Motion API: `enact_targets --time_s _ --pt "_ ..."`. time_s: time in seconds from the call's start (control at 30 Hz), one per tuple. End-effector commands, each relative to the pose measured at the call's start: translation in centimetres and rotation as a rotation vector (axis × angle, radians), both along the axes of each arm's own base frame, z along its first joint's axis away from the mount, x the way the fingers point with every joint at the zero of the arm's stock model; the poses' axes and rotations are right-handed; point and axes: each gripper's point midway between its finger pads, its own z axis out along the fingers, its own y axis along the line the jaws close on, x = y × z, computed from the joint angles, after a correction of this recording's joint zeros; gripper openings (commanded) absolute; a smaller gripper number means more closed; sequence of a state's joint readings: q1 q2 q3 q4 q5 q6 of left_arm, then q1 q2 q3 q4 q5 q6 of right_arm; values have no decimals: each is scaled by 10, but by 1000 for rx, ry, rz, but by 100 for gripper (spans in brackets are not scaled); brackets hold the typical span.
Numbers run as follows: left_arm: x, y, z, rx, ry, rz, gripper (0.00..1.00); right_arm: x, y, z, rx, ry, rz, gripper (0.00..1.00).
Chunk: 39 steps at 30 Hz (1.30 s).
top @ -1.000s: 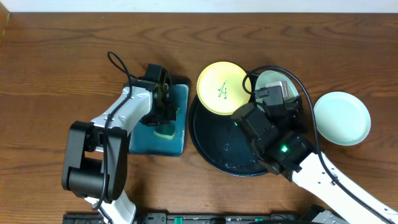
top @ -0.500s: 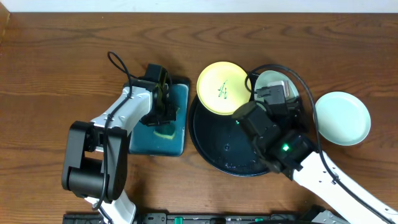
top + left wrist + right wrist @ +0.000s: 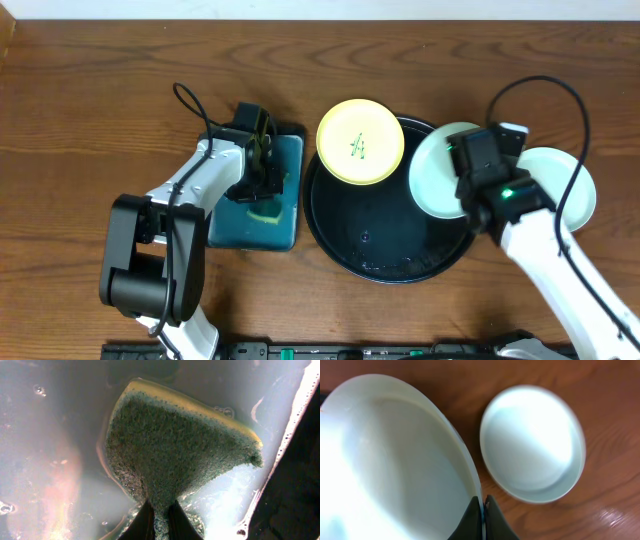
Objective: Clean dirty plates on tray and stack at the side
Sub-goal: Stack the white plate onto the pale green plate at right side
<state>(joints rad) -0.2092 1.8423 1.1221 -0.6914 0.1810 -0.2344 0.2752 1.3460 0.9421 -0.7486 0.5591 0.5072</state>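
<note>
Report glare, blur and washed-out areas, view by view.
Overhead: even light, sharp but for the motion-blurred right arm and gripper, only small glints on the black tray. Left wrist: sponge in focus, wet surface around it washed out by glare. Right wrist: held plate blown out white at lower left; second plate soft-edged.

The top camera hangs high over the table (image 3: pixel 100 80) and looks straight down at all of it, far edge up. The left wrist camera looks down from very close at the sponge (image 3: pixel 175 455). The top view shows that sponge (image 3: pixel 264 210) small, left of the middle. The right wrist camera looks down from close at the near plate (image 3: pixel 395 470) and the far plate (image 3: pixel 532 442). The top view shows both right of the middle.
</note>
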Motion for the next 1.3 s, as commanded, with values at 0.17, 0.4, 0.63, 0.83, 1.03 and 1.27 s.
enact_targets --time_s 0.17,0.4,0.63,0.83,1.03,1.27 --pt "-15 6 -22 33 79 -11 8 -5 -25 -71 424 165 -214 1" --pt "-15 7 -22 34 79 -11 8 -9 -70 -86 604 143 -389 1" --pt "-15 6 -22 34 79 -10 8 -26 -115 -86 614 104 -524 1" --pt "-15 6 -22 34 79 -11 8 -37 -139 -86 619 78 -604 2" --pt "-15 6 -22 34 80 -11 8 -41 -148 -86 622 67 -635 32" --pt "-15 6 -22 34 80 -11 8 -40 -147 -86 630 63 -631 38"
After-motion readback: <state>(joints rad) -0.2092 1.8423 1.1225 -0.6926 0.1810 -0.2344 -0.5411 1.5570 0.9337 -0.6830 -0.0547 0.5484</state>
